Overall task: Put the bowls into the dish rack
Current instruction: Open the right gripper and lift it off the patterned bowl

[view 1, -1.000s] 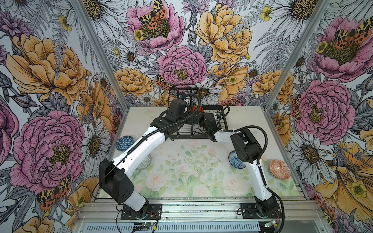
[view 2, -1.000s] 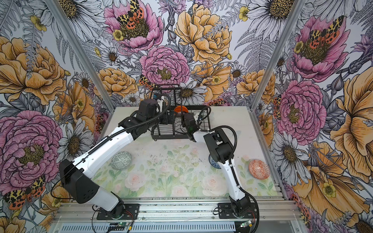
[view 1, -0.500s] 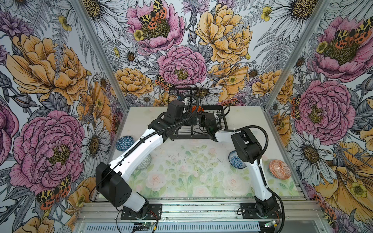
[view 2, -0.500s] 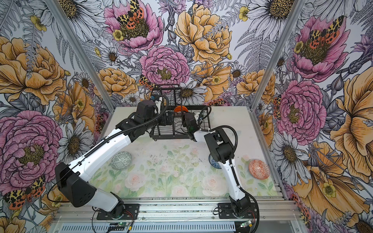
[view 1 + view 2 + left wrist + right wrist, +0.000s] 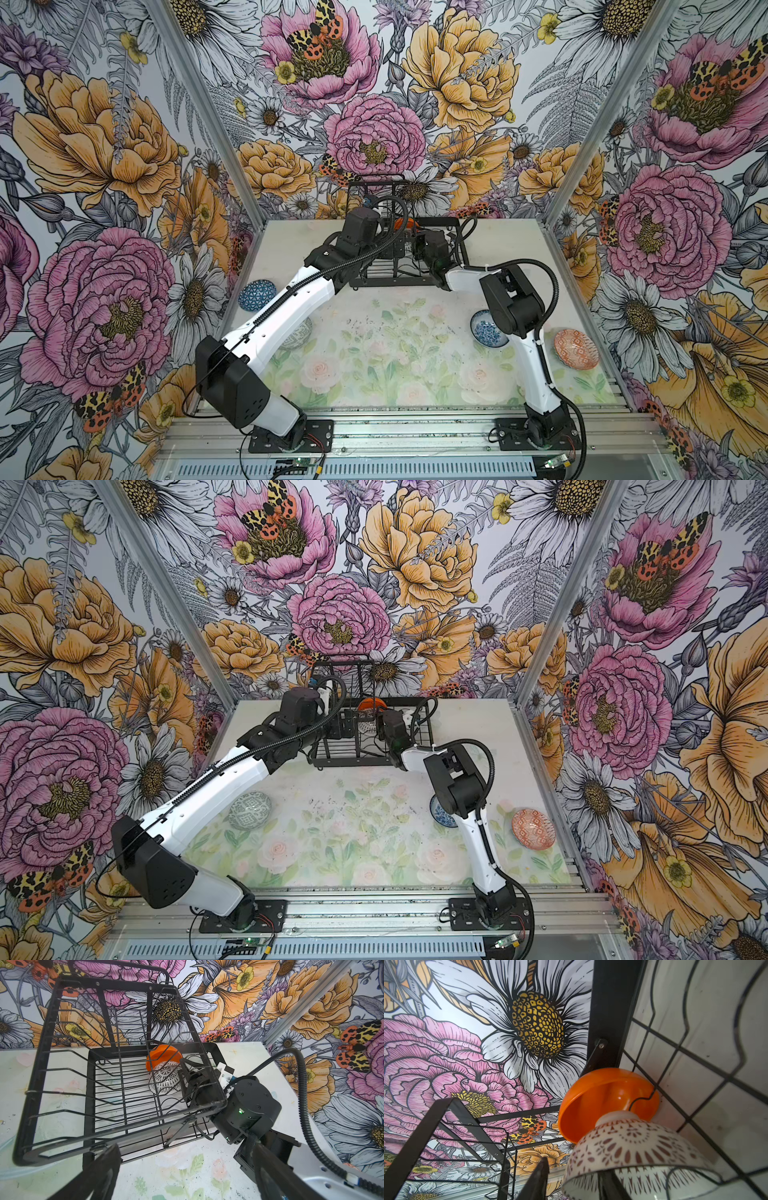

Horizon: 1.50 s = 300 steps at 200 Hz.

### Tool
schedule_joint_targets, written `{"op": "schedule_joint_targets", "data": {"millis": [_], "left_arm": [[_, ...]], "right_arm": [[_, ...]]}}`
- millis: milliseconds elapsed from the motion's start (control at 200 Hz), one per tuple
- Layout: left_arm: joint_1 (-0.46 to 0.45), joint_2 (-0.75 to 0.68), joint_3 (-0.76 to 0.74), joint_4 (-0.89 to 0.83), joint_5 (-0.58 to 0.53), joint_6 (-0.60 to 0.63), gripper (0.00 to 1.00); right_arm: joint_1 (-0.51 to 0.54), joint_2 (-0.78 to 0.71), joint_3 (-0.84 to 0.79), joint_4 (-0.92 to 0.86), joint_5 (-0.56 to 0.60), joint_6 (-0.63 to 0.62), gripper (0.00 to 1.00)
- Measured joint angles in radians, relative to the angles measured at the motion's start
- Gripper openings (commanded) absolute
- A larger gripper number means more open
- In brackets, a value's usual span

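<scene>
The black wire dish rack (image 5: 390,283) (image 5: 353,764) (image 5: 49,1043) stands at the back middle. An orange bowl (image 5: 371,704) (image 5: 162,1056) (image 5: 602,1101) leans on edge in it, and a white lattice bowl (image 5: 166,1079) (image 5: 633,1151) leans against that. My right gripper (image 5: 184,1076) (image 5: 575,1186) is inside the rack, open, its jaws straddling the white bowl's rim with a gap at the outer finger (image 5: 542,1178). My left gripper (image 5: 185,1176) hangs wide open and empty over the mat by the rack's front left.
On the mat lie a blue geometric bowl (image 5: 257,295) at the left edge, a grey-green bowl (image 5: 249,810) under the left arm, a blue-white floral bowl (image 5: 486,332) beside the right arm, and a red-orange patterned bowl (image 5: 575,348) (image 5: 532,827) far right. Walls close three sides.
The right arm has stayed in the rack at the white bowl. The left arm's elbow has shifted slightly left and toward the front. The bowls on the mat have not moved.
</scene>
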Motion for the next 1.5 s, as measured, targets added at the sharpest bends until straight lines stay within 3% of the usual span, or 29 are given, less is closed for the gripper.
{"op": "schedule_joint_targets", "data": {"millis": [1076, 1501], "left_arm": [[-0.009, -0.008, -0.012, 0.0, -0.008, 0.0, 0.99], [-0.009, -0.007, -0.012, 0.0, -0.008, 0.0, 0.99]], "right_arm": [[-0.013, -0.029, -0.034, 0.0, -0.031, 0.0, 0.44], [-0.013, -0.032, -0.021, -0.009, -0.034, -0.008, 0.54]]}}
